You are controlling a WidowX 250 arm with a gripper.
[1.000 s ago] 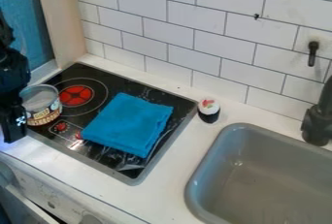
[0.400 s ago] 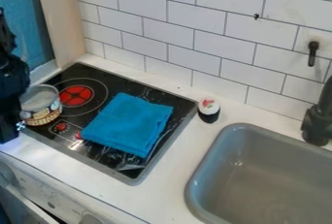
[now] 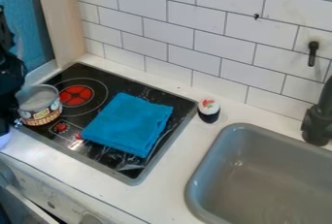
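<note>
At the left edge of the camera view, the black gripper [image 3: 8,114] hangs beside the left side of an open can [image 3: 40,106], partly cut off by the view's edge. The can, with a mushroom-coloured label, stands upright on the stove's left corner; the gripper covers part of its left side, and whether they touch I cannot tell. A folded blue cloth [image 3: 128,123] lies across the right part of the black stove top [image 3: 139,92]. To the right of the stove, a sushi-like toy [image 3: 208,110] with a white top and black base stands on the counter.
A grey sink [image 3: 272,169] fills the lower right, with a black faucet [image 3: 318,121] at its right. The white tiled wall [image 3: 175,34] runs behind the counter [image 3: 172,179]. A wooden post [image 3: 63,19] rises at the upper left.
The gripper has shifted left and slightly up, uncovering more of the can's left side and label. The can, cloth and sushi-like toy have stayed in place.
</note>
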